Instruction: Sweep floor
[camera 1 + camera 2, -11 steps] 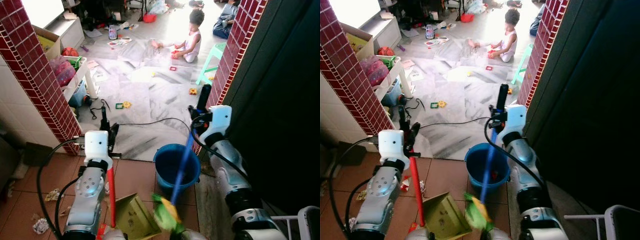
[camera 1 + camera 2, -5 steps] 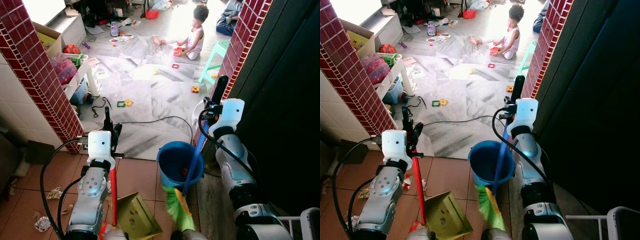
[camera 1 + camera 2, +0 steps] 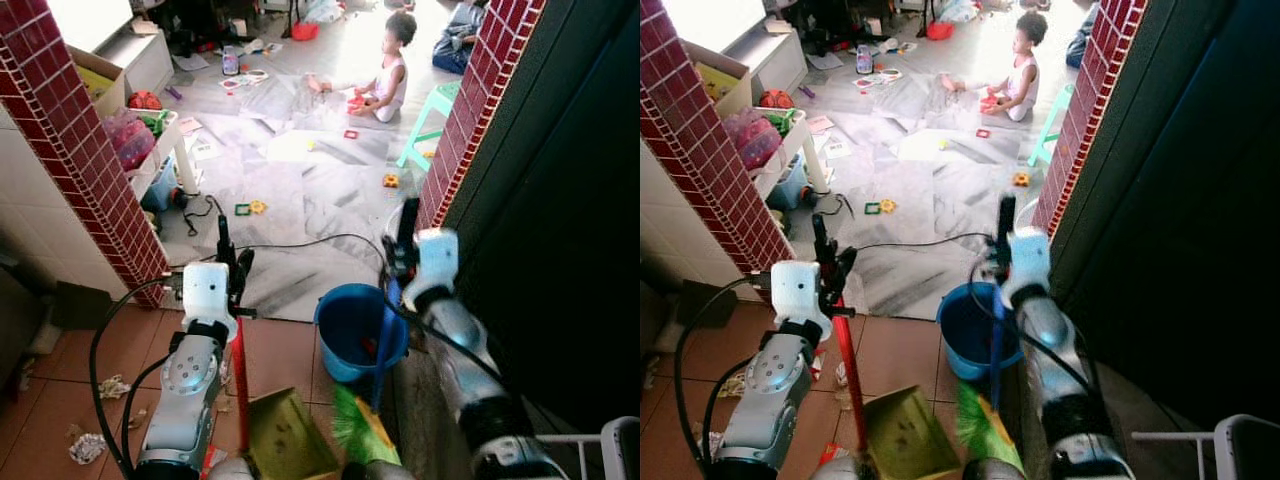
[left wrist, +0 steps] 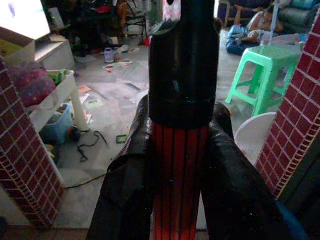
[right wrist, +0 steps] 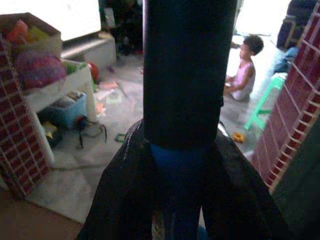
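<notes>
Your left gripper (image 4: 175, 165): clamped on one red dustpan handle (image 3: 240, 375), one olive dustpan (image 3: 285, 445) below. Your right gripper (image 5: 182, 165): clamped on one blue broom handle (image 3: 383, 350), green bristles (image 3: 358, 432) beside one blue bucket (image 3: 350, 335). Since half a second ago, the bristles sit nearer the dustpan.

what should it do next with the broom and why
Probably draw the green broom head toward the dustpan. The right hand is shut on the blue broom handle, the left hand on the red dustpan handle, and the bristles sit just beside the pan. Crumpled paper lies further to the left.
</notes>
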Robot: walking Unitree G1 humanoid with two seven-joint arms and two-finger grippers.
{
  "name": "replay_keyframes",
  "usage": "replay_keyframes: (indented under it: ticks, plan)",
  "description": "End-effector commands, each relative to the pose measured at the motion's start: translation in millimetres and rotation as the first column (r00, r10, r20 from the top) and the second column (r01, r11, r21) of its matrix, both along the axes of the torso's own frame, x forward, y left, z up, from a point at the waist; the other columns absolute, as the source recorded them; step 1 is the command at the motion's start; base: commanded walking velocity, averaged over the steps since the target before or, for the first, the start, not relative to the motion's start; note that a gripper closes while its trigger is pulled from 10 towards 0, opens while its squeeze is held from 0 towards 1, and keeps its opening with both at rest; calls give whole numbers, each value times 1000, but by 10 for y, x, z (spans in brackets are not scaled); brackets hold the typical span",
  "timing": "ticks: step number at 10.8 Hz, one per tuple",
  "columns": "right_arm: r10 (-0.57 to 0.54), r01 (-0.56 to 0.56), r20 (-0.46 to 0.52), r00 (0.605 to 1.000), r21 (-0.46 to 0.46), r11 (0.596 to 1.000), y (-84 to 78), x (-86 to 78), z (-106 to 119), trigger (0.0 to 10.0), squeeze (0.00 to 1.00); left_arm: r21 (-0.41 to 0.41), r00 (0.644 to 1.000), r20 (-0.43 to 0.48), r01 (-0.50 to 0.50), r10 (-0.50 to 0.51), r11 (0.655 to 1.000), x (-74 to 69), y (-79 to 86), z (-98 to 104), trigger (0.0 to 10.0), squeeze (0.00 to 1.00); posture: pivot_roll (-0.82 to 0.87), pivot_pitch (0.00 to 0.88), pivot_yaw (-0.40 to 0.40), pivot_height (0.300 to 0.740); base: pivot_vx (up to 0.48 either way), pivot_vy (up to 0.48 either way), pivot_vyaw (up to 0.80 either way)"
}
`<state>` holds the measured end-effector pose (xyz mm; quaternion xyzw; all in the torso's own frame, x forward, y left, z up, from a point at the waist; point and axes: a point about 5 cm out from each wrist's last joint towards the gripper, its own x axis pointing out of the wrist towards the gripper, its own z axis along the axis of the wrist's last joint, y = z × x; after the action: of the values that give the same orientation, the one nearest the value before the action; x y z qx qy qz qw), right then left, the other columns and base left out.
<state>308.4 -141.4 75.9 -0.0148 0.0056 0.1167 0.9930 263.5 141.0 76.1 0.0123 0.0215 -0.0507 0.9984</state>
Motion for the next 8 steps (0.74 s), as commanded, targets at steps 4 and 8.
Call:
replay_keyframes:
  ticks: [4, 8]
  plan:
    - [12, -14, -43, 999, -32, 999, 12, -30, -84, 10000, 0, -5, 997, 48, 66, -65, 998, 47, -93, 119, 10000, 0, 6, 0, -17, 740, 0, 441, 0]
    - [7, -9, -52, 999, -45, 999, 16, -21, -97, 10000, 0, 25, 990, 59, 123, -125, 992, 43, -166, 149, 10000, 0, 6, 0, -17, 740, 0, 442, 0]
